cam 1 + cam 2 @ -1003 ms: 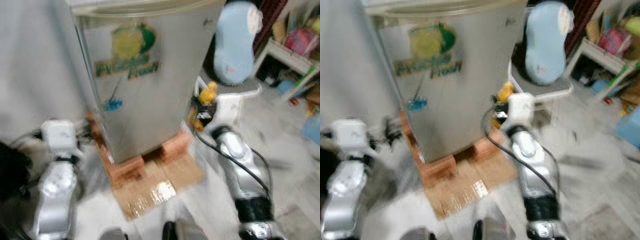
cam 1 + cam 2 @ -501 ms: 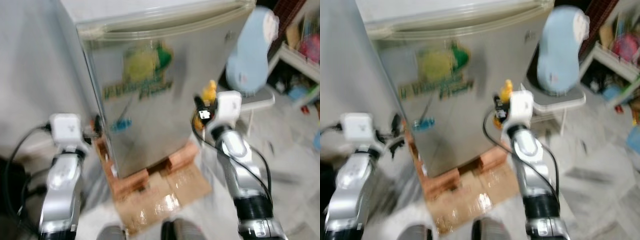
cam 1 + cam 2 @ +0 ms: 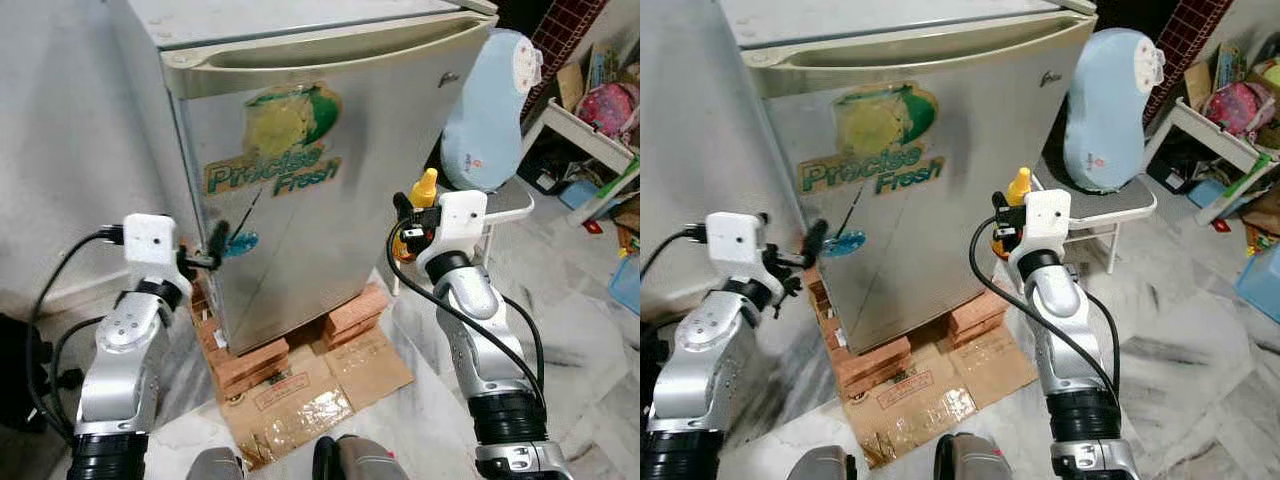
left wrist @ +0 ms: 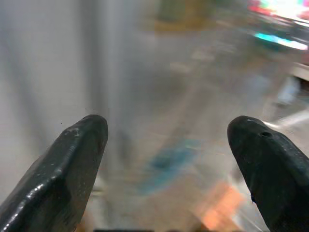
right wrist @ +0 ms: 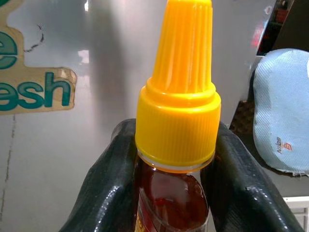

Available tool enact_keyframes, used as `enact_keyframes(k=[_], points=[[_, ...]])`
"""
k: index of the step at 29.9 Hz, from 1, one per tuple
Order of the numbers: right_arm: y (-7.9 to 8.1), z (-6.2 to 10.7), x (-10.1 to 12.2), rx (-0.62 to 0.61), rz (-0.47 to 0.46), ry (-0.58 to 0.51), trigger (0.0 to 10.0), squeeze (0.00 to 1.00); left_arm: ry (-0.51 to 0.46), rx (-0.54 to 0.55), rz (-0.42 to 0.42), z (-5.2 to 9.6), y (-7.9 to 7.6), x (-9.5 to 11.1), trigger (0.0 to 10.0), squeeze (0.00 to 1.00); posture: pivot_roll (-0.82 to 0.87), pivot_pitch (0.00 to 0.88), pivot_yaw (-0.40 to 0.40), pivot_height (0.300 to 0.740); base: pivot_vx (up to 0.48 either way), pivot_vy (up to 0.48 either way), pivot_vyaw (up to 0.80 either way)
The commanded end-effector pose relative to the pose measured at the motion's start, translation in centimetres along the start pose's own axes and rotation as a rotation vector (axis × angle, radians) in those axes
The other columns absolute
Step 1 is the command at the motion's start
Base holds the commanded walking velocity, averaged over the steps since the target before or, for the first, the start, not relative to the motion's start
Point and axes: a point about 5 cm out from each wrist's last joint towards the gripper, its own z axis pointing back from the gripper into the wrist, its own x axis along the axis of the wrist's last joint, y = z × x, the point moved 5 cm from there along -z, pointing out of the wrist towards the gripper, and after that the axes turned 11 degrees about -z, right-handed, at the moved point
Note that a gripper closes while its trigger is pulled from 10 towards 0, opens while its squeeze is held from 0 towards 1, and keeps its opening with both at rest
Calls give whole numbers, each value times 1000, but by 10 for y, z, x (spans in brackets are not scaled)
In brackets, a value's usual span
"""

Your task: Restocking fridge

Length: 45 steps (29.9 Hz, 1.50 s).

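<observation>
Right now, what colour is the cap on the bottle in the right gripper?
Bright yellow-orange; the cap shows best in the right wrist view.

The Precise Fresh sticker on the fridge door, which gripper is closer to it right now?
Left. The left gripper is open, just below the Precise Fresh sticker at the door's left edge. The right gripper, holding the yellow-capped bottle, is off the door's right side.

green "Precise Fresh" sticker point(image 3: 277, 160) on closed fridge point(image 3: 370, 190) door, other markings illegible
</observation>
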Motion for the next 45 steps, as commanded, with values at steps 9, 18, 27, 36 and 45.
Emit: enact_keyframes(k=[9,18,27,36,45], points=[[-7,1,11,-10,31,-33,10000,0,15,-177,5,5,-34,-3,10000,0,68,105,-104,740,0,0,0],[-9,2,10,-16,45,-32,10000,0,-18,-10,-15,5,-3,7,10000,0,70,121,-104,740,0,0,0],[-10,4,8,-13,56,-24,10000,0,41,46,11,39,-9,-10,10000,0,78,129,-104,740,0,0,0],[-5,1,5,5,54,-16,10000,0,74,261,-14,37,41,-13,10000,0,93,127,-116,740,0,0,0],[-7,1,8,3,64,-24,10000,0,28,115,-5,4,28,3,10000,0,67,111,-113,740,0,0,0]])
